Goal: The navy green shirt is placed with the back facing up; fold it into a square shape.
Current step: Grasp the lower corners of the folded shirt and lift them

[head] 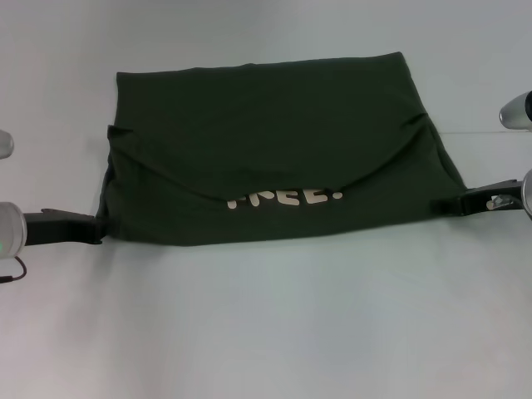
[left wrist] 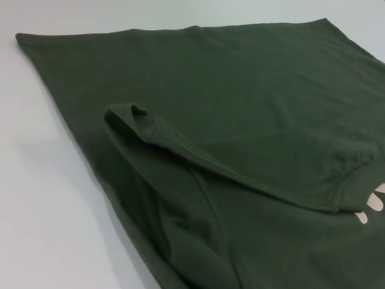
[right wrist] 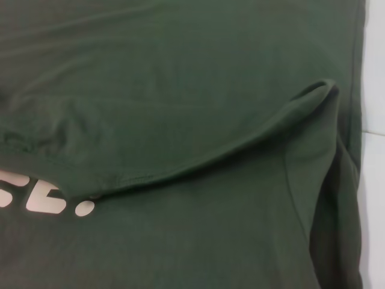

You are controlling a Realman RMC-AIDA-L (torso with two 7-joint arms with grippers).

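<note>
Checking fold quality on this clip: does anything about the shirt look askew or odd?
Yes. The shirt's folded-over flap ends in a curved, sagging edge rather than a straight line, half covering the cream lettering. The near corners flare outward where the left gripper and right gripper sit, so the outline isn't square.

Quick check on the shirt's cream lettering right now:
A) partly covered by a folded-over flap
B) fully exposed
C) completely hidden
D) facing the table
A: in the head view the navy green shirt's curved flap overlaps the top of the cream lettering.
</note>
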